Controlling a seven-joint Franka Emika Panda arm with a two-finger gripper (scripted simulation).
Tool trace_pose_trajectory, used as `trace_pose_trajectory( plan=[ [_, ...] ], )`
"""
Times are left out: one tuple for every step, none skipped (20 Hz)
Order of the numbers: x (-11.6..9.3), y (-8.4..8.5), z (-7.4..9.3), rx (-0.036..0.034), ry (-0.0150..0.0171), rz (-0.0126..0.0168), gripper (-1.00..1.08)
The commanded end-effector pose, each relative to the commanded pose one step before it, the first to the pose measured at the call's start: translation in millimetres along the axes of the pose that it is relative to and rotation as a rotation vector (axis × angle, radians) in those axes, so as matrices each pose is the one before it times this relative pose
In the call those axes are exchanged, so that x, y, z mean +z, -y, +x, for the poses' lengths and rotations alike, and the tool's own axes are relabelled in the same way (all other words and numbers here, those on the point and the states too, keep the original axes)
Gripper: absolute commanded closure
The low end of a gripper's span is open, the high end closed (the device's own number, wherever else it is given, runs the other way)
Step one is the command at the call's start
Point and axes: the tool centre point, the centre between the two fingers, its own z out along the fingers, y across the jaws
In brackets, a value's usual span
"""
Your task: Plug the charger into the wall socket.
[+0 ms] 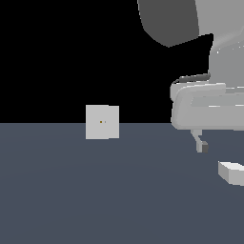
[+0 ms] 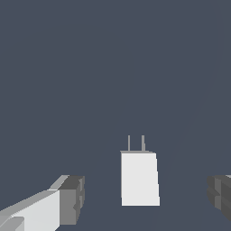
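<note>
The charger (image 1: 232, 172) is a small off-white block lying on the dark floor at the exterior view's right edge. In the wrist view the charger (image 2: 140, 178) shows two thin prongs at one end and lies below, between my fingers. My gripper (image 2: 145, 195) is open and empty, hovering above the charger without touching it. One dark-tipped finger (image 1: 202, 146) shows in the exterior view, just above and to the left of the charger. The wall socket (image 1: 102, 122) is an upright off-white square plate with two tiny dots, far off to the exterior view's left.
The arm's grey links (image 1: 205, 105) fill the upper right of the exterior view. The dark grey floor (image 1: 95, 190) stretches between the charger and the socket.
</note>
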Motion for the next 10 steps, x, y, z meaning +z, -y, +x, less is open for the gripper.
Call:
trace_pose_trajectory(
  plan=[
    [9.15,0.02,-2.63,0.00028,0.00094,0.00014,-0.92],
    [4.56,-0.17,-1.10,0.00052,-0.00043,0.00070,-0.92],
    [5.17,0.05,-1.17,0.00000,0.00000,0.00000,-0.92],
    [4.71,0.02,-1.03,0.00000,0.00000,0.00000,-0.92],
    [3.89,-0.09,-0.82,0.00022,-0.00044,0.00048,-0.92],
    [3.56,-0.03,-0.71,0.00000,0.00000,0.00000,-0.92],
    [3.00,-0.04,-0.57,0.00000,0.00000,0.00000,-0.92],
    [2.44,-0.05,-0.44,0.00000,0.00000,0.00000,-0.92],
    [1.59,0.10,-0.27,-0.00021,-0.00057,0.00034,-0.92],
    [1.35,-0.04,-0.23,0.00000,0.00000,0.00000,-0.92]
  ],
)
